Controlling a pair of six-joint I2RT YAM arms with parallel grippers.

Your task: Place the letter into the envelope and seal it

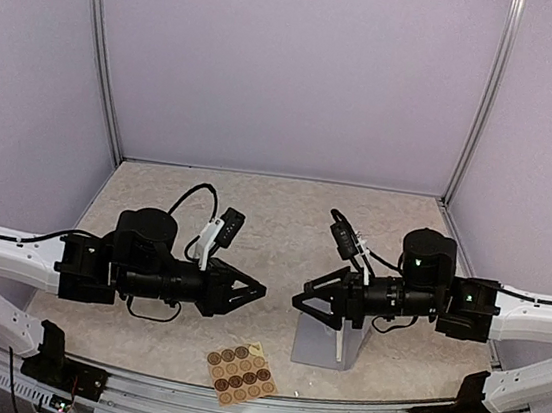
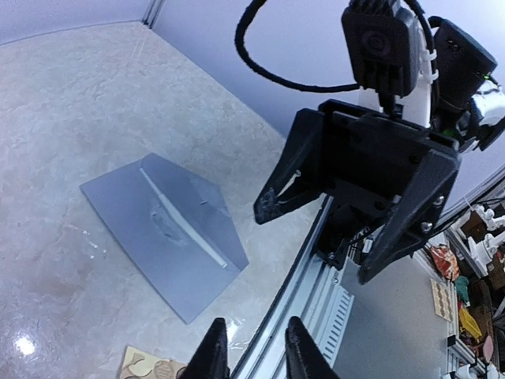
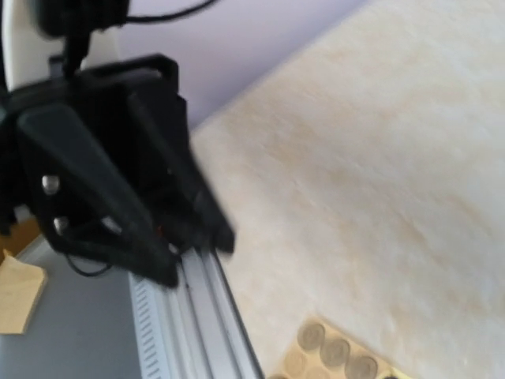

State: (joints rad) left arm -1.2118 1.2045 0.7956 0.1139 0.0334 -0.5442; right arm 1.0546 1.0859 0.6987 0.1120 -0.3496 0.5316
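1. Envelope [image 1: 319,351] lies flat on the table [image 1: 286,203], near and right of centre. A pale strip runs along its flap fold. I cannot tell whether the flap is stuck down, and no separate letter shows.
2. Risk: the right hand [image 1: 300,305], jaws spread and empty, and the left hand [image 1: 259,291], fingers a little parted and holding nothing, face each other tip to tip. A reach by either could knock the other.
3. Risk: the paper sits flush on the table, so fingers may shove or crease it instead of lifting an edge.
4. Risk: the sticker sheet [image 1: 241,371] lies just left of the envelope, near the table's near edge. A low sweep could drag it.
5. The right hand hangs over the envelope's far left corner, seemingly clear of it. From the left hand the envelope lies to the right and nearer, not touched.
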